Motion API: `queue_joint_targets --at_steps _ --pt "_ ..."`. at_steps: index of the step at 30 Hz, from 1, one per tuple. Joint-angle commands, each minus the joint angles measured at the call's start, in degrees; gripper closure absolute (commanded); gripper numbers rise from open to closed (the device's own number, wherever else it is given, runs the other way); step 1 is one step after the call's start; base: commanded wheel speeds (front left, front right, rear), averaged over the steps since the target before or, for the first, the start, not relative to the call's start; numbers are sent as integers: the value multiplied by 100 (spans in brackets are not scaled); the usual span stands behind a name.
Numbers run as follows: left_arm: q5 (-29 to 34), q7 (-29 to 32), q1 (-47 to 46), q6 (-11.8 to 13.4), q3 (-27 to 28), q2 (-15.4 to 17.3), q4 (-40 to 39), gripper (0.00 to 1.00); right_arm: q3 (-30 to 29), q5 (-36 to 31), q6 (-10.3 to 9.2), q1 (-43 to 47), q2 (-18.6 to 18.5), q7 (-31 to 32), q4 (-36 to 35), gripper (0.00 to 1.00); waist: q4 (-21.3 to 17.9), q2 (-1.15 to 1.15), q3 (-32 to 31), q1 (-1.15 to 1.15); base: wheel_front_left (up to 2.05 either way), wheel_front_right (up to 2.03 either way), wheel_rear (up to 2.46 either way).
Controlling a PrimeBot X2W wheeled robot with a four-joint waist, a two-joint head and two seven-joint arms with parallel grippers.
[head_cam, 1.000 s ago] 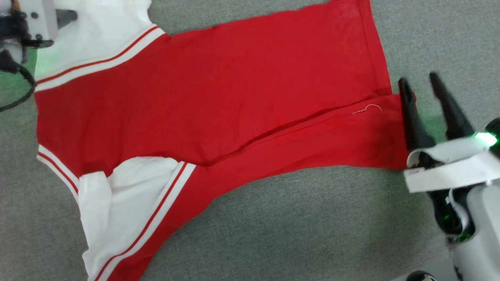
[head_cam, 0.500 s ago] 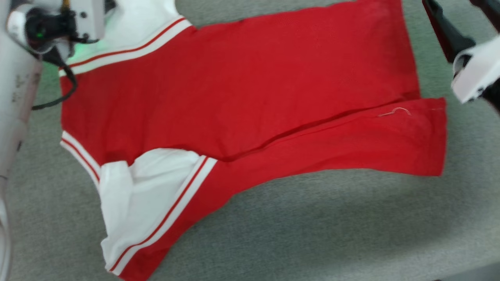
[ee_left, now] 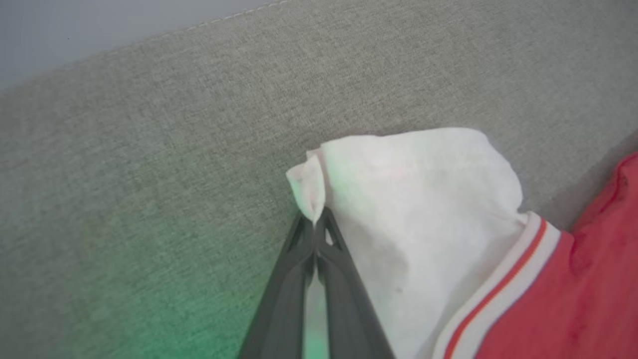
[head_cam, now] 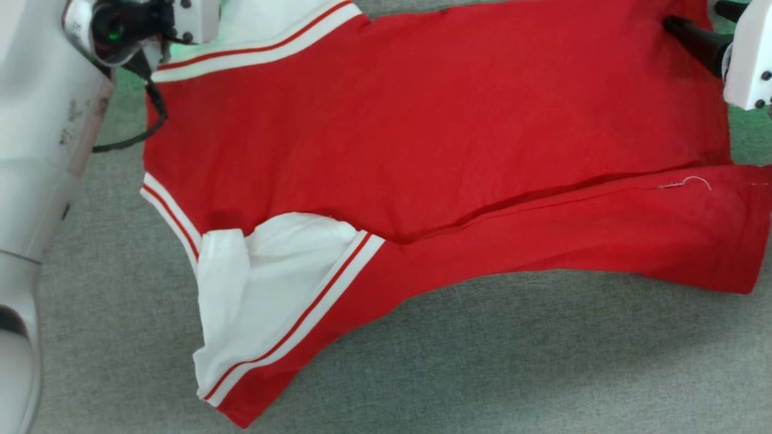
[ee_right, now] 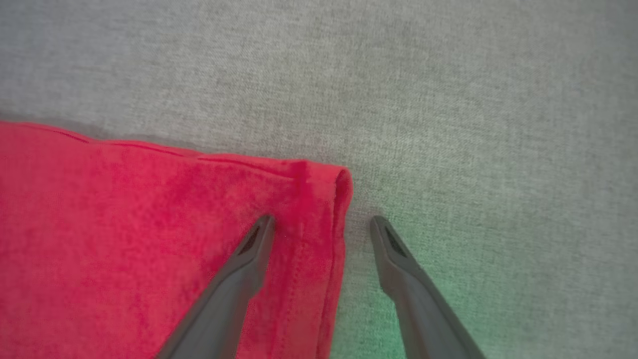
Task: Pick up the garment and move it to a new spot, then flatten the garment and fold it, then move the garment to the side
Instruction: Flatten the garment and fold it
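The garment lies spread on the grey, cloth-covered table, red side up, with no lettering showing on this face. It is mostly flat but not tidy. 1 long ridge runs across the garment from the near armhole toward the hem, where a loose thread sits. The white panel at the near armhole is bunched and partly turned over.

The left gripper is at the garment's far shoulder. Its jaws are closed tight on a small peak of the white shoulder fabric, pinched right at the tips. The right gripper is at the garment's far hem corner. Its jaws stand wide open and straddle the hem edge, 1 finger over the red cloth and the other over bare table beside it, gripping nothing.

By my reading, the work is in the flatten-and-fold stage. Whether the garment sits in its new spot cannot be judged from here. No clean fold is made, and only 1 of the 2 far corners is held. What seems left is to close the right jaws on the hem corner, pull the cloth taut or carry that edge over, finish the folds, and then move the garment to the side.
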Motion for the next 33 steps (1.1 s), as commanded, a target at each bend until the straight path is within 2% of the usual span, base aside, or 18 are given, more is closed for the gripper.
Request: queue_joint_targets --at_steps 1,2,3,4,5,12,20,28,33 --pt "-71 15 137 -11 -142 -28 11 100 187 107 3 101 86 97 122 0 77 0 15 0 0 0 0" --pt "-112 -4 139 -11 -181 -49 -27 100 218 123 2 86 68 60 147 0 102 0 8 0 0 0 0" --pt "-157 -47 147 -11 -213 -68 -70 100 251 136 2 77 46 15 171 55 128 0 -4 0 0 0 0" --pt "-212 -90 157 -12 -243 -79 -117 100 293 168 3 74 22 -26 195 92 153 0 -21 0 0 0 0" --pt "-268 -146 174 -12 -269 -89 -154 100 313 202 2 80 -1 -89 224 100 181 0 -50 0 0 0 0" --pt "-750 -711 378 -12 -390 -26 -532 100 367 245 -2 120 -147 -1048 332 100 376 0 -488 0 0 0 0" --pt "-1306 -1419 1060 -12 -607 388 -1470 100 647 551 -2 669 -487 -1688 205 100 655 0 -1325 0 0 0 0" --pt "-1698 -2111 1970 -12 -793 990 -2849 100 644 881 -2 1490 -991 -1989 -306 100 871 0 -1904 0 0 0 0" --pt "-1812 -2712 2710 -12 -740 1521 -3753 100 511 1002 -2 2017 -1247 -2110 -672 100 898 0 -2058 0 0 0 0"
